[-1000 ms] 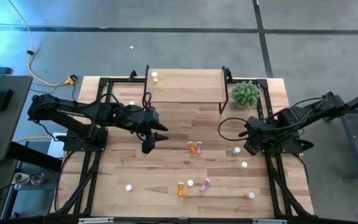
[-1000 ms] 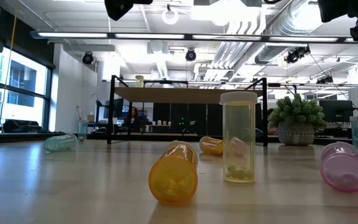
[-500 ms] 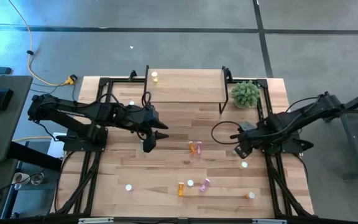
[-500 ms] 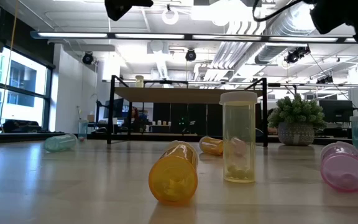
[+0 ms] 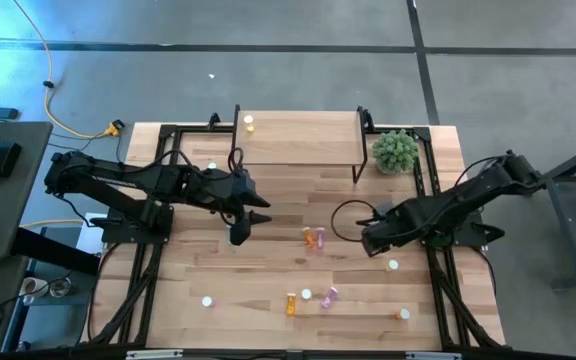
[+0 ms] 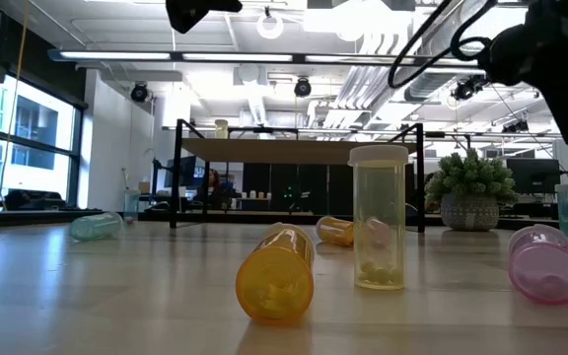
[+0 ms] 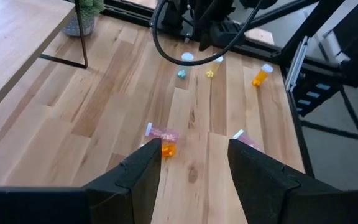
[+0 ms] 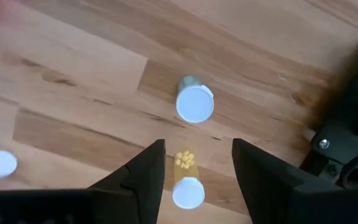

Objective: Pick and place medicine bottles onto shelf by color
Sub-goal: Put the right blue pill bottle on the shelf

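Translucent glossy plastic medicine bottles (image 6: pixel 380 229); smooth matt wood table (image 5: pixel 268 260).

In the low view you are seeing the right gripper (image 6: pixel 550 59) cropping off at the frame edge, and the yellow bottle (image 8: pixel 188 186) (between the right fingers) is wholly inside the wrist picture's border.

Both grippers, left (image 5: pixel 240 229) and right (image 5: pixel 372 243), jaws parted

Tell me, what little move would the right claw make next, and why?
Probably a straight drop and a close. The right claw hangs open above the table with a yellow bottle standing upright between its fingers, white cap up, not yet held. A green bottle stands just beyond it. The left claw waits open over the table's middle.
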